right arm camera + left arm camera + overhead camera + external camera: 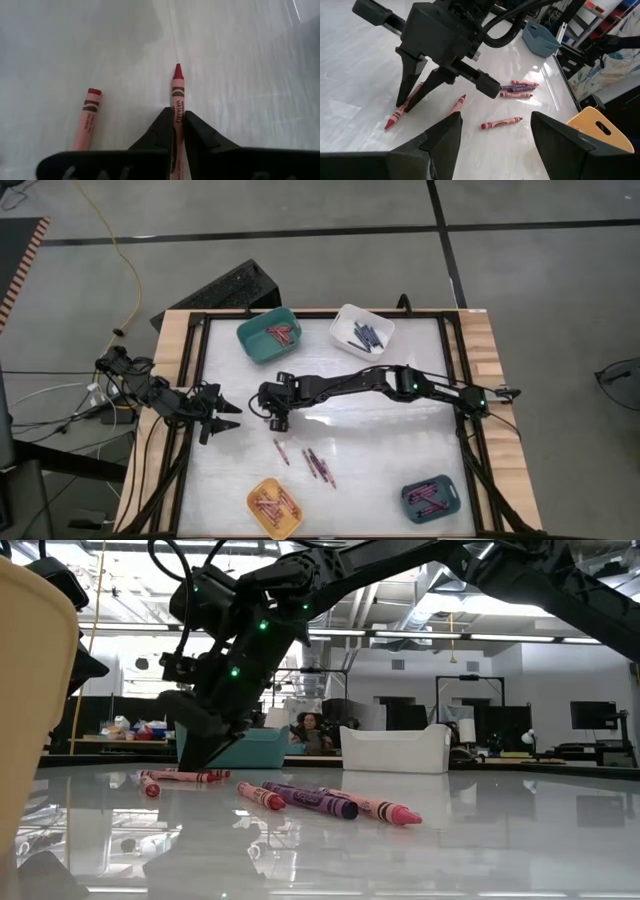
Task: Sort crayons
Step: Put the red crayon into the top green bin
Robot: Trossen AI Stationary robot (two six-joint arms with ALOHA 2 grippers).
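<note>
Several crayons lie loose on the white table top near its middle [305,460], red, pink and purple; they also show in the low view [310,802]. My right gripper [278,420] reaches across toward the table's left and is shut on a red crayon [177,87] down at the table top. A second reddish crayon [87,117] lies just beside it. My left gripper [228,416] is open and empty, hovering a little to the left of the right gripper [420,90]. My right gripper pinches the red crayon's wrapped shaft [177,107] between its two fingertips [161,127]. The fingers come from above, pointing down at a slant. The crayon's pointed end [177,71] sticks out past the fingertips, and the crayon seems to lie on the table.
A teal bin [270,335] with reddish crayons and a white bin [362,328] with dark crayons stand at the far edge. A yellow bin [275,508] and a blue-grey bin [432,498] with crayons stand at the near edge. A black frame [480,360] borders the white table top.
</note>
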